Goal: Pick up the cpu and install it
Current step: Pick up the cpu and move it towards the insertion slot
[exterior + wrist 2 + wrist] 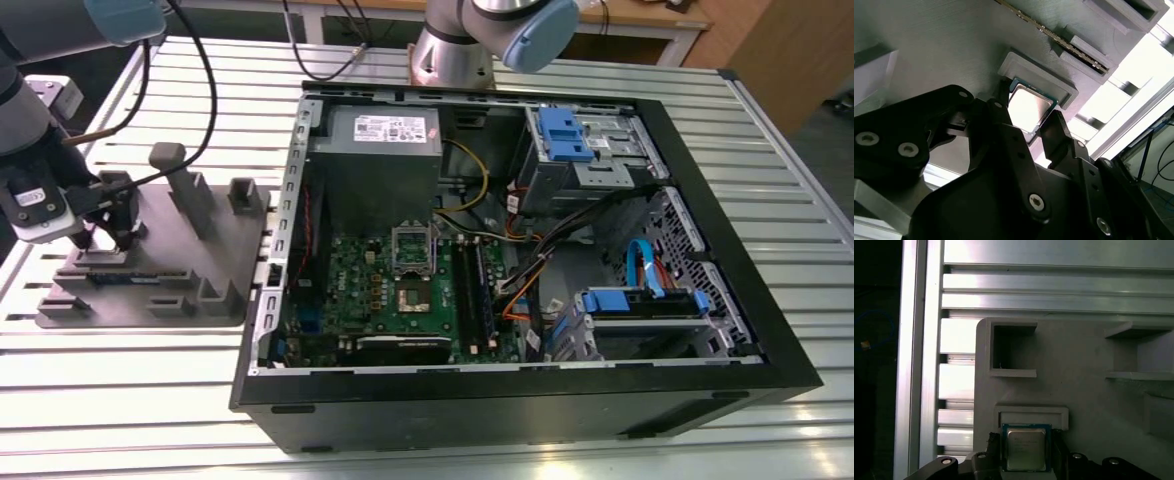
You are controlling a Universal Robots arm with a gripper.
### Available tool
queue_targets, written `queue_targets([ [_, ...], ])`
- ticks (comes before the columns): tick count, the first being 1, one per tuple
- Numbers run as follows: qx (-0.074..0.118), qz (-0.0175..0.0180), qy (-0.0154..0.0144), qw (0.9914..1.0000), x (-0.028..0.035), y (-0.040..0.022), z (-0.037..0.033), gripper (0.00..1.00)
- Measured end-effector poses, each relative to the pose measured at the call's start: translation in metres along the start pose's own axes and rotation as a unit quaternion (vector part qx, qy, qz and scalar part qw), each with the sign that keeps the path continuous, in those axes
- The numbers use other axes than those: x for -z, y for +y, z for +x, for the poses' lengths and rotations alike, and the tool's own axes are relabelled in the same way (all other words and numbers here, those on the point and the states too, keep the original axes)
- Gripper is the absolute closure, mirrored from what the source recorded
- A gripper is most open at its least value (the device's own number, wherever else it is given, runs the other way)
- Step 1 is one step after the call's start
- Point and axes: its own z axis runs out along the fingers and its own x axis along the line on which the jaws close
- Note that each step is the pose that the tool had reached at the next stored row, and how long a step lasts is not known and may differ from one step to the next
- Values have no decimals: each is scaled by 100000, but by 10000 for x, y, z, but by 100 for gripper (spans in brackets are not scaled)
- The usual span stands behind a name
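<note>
cpu | open claw at two opposite edges | fixture frame just beside

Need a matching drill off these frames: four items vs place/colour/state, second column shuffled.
1. cpu
2. gripper
3. computer case
4. drive caddies

a. blue
b. lying open on the slatted table
c. seated in a recess of the grey fixture
d. poised right over the cpu

Pairs: 1-c, 2-d, 3-b, 4-a.
</note>
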Motion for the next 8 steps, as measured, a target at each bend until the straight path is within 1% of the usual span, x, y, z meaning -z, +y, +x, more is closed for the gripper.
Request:
queue_targets([
  [7, 0, -1, -3, 100000, -5, 0, 0, 48],
  [8, 1, 1, 2, 100000, -4, 0, 0, 49],
])
